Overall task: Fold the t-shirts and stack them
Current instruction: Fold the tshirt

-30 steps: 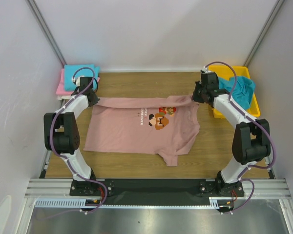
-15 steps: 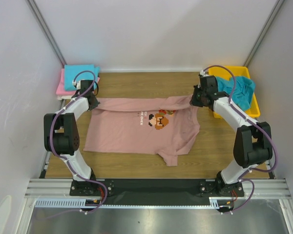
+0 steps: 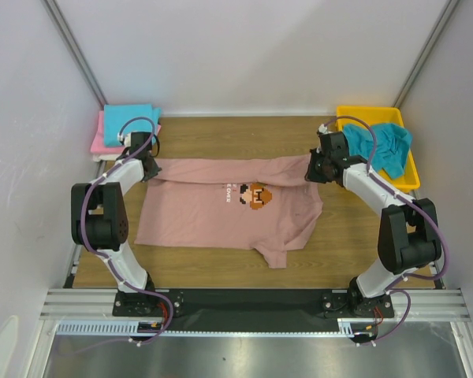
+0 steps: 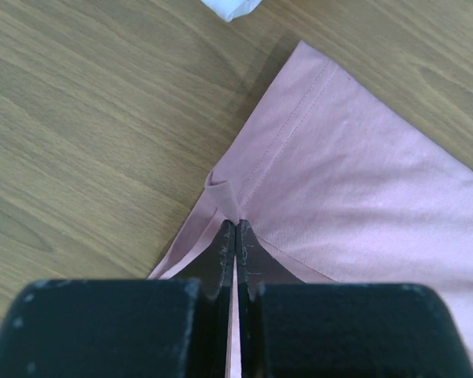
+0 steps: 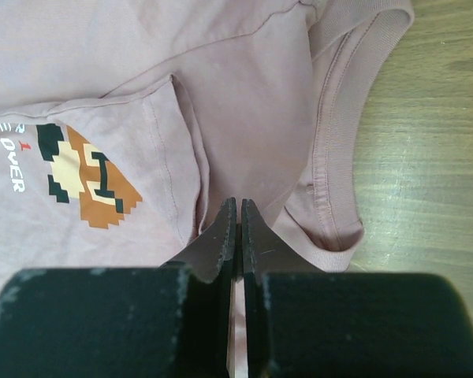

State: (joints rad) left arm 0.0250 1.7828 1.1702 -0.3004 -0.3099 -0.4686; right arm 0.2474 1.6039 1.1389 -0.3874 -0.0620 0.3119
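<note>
Left hand [image 4: 235, 227]: clenched on dusty-pink shirt [image 3: 213, 213] corner.
Right hand [image 5: 238, 206]: clenched on its folded edge.
Technique: pull edge taut, lay both ends level.

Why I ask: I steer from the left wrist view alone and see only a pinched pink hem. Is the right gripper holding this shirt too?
Observer: Yes. The right gripper is shut on the opposite end of the pink shirt.
Operator: Can you see the front of it?
Observer: The print faces up, right beside the folded-over far strip.
Operator: Anything left to fold after this one?
Observer: A crumpled teal shirt lies in the yellow tray at the far right.
</note>
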